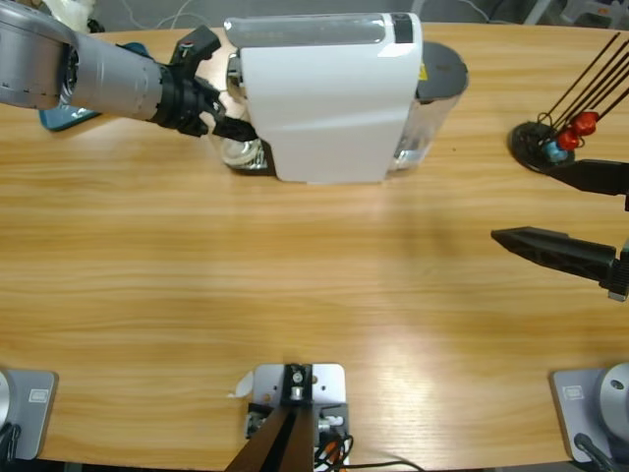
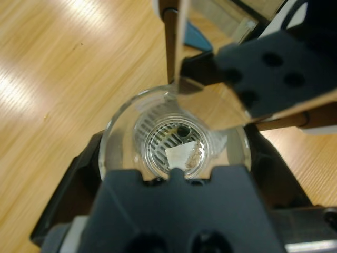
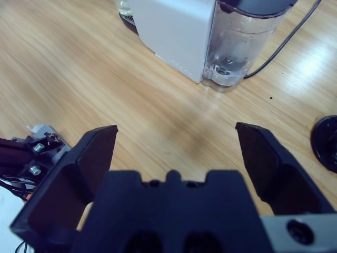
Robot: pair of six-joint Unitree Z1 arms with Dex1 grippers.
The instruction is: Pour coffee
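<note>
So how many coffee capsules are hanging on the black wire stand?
3 visible: two round red capsules and a blue capsule just below them, on the black wire stand at the table's right edge; more may be hidden.

A glossy white, box-shaped coffee machine (image 1: 329, 98) with a dark grey lid is seen on the light, streaky-grained wooden table (image 1: 295, 285). Red and blue capsules (image 1: 572, 133) are shown on a black wire stand (image 1: 539, 147). A silver slotted grille (image 2: 171, 145) is seen through a clear glass cup (image 2: 158, 132).
</note>
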